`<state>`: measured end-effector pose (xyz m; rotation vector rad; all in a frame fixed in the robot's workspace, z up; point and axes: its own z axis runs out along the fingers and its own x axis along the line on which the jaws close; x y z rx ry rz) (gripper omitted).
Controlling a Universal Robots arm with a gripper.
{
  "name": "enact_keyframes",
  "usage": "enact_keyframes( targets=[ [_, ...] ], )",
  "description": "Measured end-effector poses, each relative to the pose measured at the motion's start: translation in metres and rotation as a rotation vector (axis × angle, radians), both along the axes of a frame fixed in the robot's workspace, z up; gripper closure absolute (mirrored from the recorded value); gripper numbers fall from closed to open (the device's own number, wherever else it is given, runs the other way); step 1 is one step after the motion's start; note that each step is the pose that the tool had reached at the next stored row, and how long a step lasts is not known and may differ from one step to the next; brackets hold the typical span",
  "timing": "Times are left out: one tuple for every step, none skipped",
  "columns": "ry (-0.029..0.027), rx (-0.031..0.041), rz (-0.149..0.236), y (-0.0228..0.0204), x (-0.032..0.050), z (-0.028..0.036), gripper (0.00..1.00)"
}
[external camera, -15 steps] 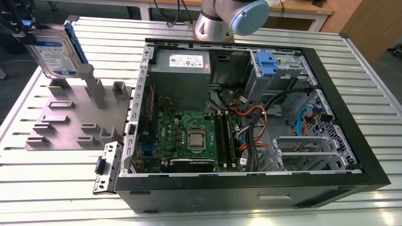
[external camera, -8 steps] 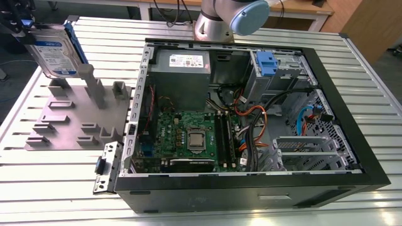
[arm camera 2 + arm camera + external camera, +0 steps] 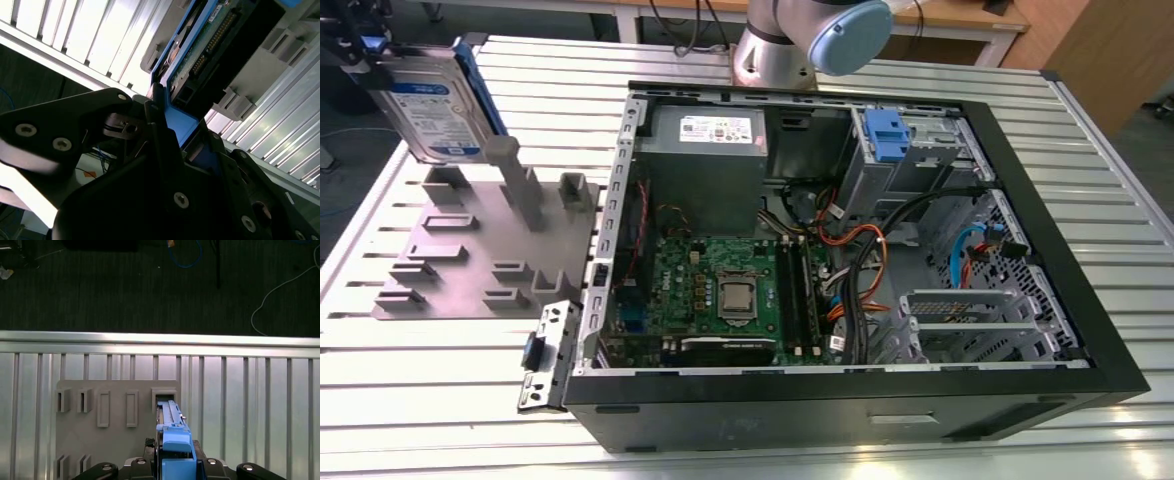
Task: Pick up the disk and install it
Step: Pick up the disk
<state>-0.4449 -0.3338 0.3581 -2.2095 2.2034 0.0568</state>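
1. Gripper: pressed together on the blue caddy rail of the disk, with a black finger flat against each side of the rail. Pinching the plastic frame probably keeps the load off the green circuit board and the labelled face.
2. Disk: it hangs on edge directly beneath the gripper, with its long faces vertical. This upright attitude matches the way the fixture below presents it.
3. Grey fixture plate: it lies under the gripper on the slatted table. Its open slot is in line with the lower end of the disk. Whether the disk has fully cleared the slot cannot be told. The slots appear made to stand parts on edge, leaving an upper rim free for a grasp from above.
4. Computer case: it is well apart from the gripper, toward the exterior view's right. It lies with its side panel off, so the interior is open from above.
5. Drive cage: it sits in the case corner far from the gripper and carries a small blue latch. The disk is not yet installed.
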Motion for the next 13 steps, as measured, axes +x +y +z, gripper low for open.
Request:
enact_keyframes(
  targets=[
    [0.0000,0.0000,0.000,0.0000,0.0000,0.0016,0.64],
    [-0.0001,0.0000,0.000,0.0000,0.0000,0.0032,0.64],
    [0.0000,0.0000,0.000,0.0000,0.0000,0.0047,0.64],
    [0.0000,0.0000,0.000,0.0000,0.0000,0.0058,0.64],
    [0.0000,0.0000,0.000,0.0000,0.0000,0.0066,0.64],
    [-0.0001,0.0000,0.000,0.0000,0.0000,0.0072,0.64],
    [-0.0002,0.0001,0.000,0.0000,0.0000,0.0077,0.64],
    [-0.0001,0.0001,0.000,0.0000,0.0000,0.0082,0.64],
    [-0.0001,0.0000,0.000,0.0000,0.0000,0.0087,0.64],
    [0.0000,0.0000,0.000,0.0000,0.0000,0.0090,0.64],
    [-0.0001,0.0001,0.000,0.0000,0.0000,0.0089,0.64],
    [0.0000,0.0000,0.000,0.0000,0.0000,0.0095,0.64],
    [0.0000,0.0000,0.000,0.0000,0.0000,0.0099,0.64]
  ],
)
